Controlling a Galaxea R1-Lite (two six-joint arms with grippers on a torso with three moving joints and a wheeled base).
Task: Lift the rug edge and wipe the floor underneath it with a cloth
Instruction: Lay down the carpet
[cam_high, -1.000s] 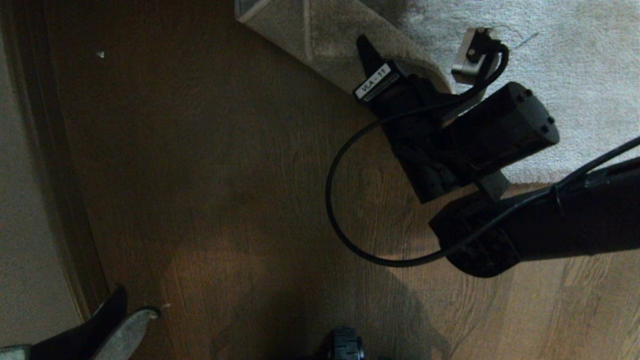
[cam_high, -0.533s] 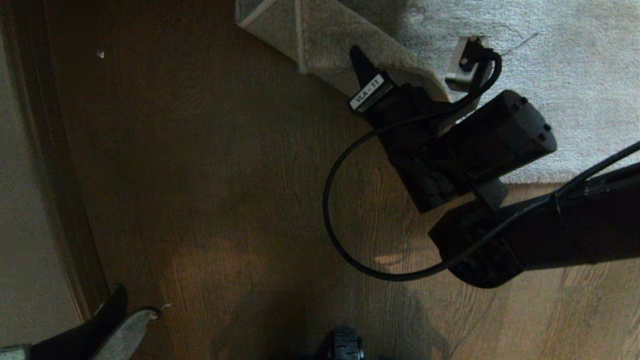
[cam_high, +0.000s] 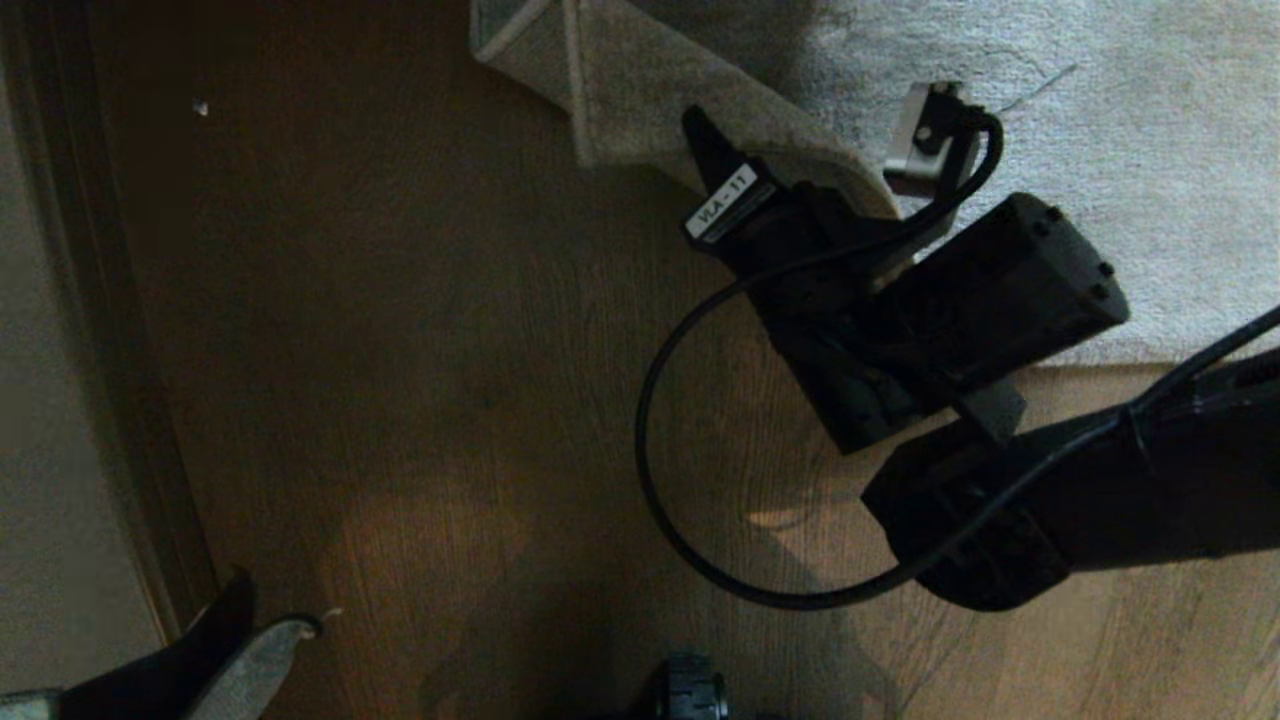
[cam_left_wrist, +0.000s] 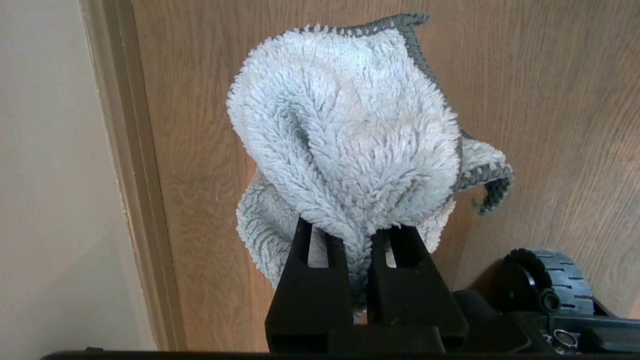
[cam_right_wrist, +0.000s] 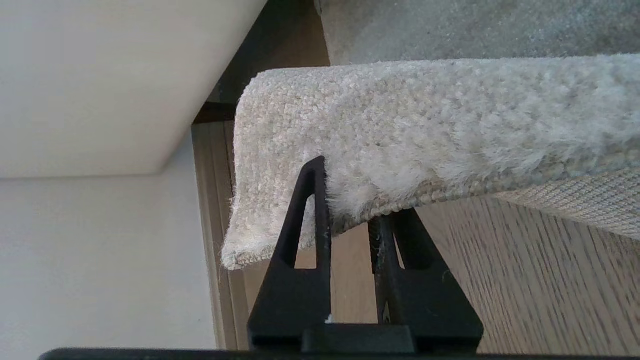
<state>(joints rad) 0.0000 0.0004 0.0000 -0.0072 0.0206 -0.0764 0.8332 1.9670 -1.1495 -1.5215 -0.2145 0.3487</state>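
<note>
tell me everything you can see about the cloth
The cloth is a small, fluffy pale grey-white rag with a darker grey stitched border. It is bunched into soft folds, one bordered corner curling out to the side. The left gripper is shut on its lower part, holding it above the floor near the baseboard. Only the fingers visibly touch it.

Brown wood-grain floor (cam_high: 420, 400), large grey-beige rug (cam_high: 1130, 150) with one edge lifted, across its far right part.
</note>
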